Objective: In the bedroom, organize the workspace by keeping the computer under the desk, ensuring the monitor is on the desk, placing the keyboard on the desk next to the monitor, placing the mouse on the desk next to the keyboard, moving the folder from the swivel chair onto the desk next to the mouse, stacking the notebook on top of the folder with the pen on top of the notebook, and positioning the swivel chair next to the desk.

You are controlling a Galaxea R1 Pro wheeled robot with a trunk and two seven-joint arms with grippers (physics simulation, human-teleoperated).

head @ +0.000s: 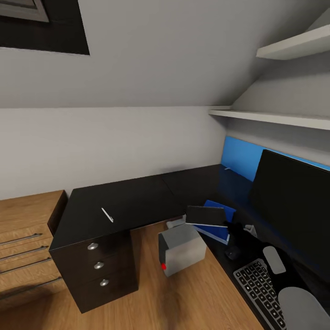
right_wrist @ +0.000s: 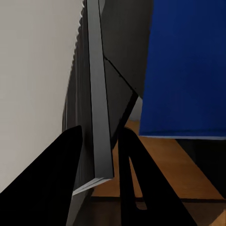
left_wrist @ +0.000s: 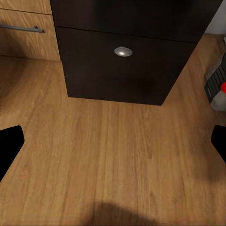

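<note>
The right fingers (right_wrist: 101,155) are clamped on the notebook's (head: 205,215) edge, holding it just above the folder (head: 220,231) on the black worktop (head: 137,197). The left fingers (left_wrist: 113,146) are spread apart over the wooden floor (left_wrist: 117,160) facing the drawer unit. On the worktop, the pen (head: 107,214) lies well apart from the folder; mouse (head: 233,252), keyboard (head: 259,288) and monitor (head: 293,201) lie near it. The computer (head: 181,250) stands on the floor beside the worktop.
</note>
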